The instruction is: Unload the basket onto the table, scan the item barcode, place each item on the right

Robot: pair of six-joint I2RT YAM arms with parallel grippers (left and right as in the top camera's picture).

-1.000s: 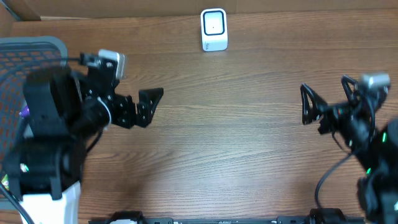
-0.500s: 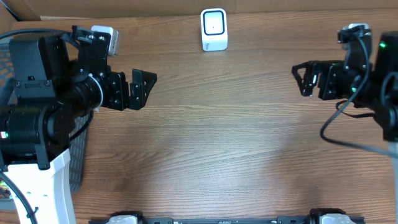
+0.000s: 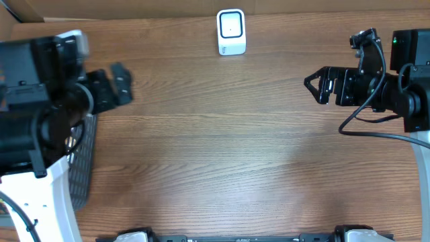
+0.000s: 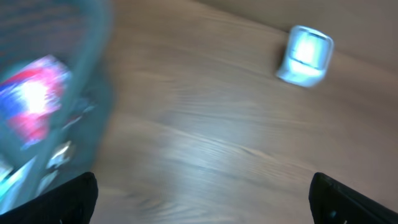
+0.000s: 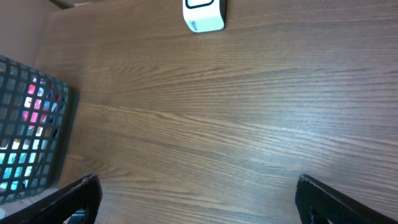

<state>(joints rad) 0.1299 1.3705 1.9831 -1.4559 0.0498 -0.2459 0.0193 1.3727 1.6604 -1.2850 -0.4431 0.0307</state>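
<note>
White scanner (image 3: 231,31) standing upright on the table (image 3: 215,154). The left gripper (image 3: 122,84) is to its left and the right gripper (image 3: 314,85) to its right, both nearer the camera base, fingers spread wide and empty. The blurred red-and-white packet (image 4: 34,93) lies in the mesh basket (image 3: 80,161), far left of the scanner.

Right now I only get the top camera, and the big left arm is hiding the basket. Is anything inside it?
Observer: Yes. The right wrist view shows colourful packets, pink and blue, through the basket mesh.
Operator: Can you read a barcode?
Observer: No. They are too small there, and the left wrist view is blurred, showing a red and pink item and part of a green and white one in the basket.
</note>
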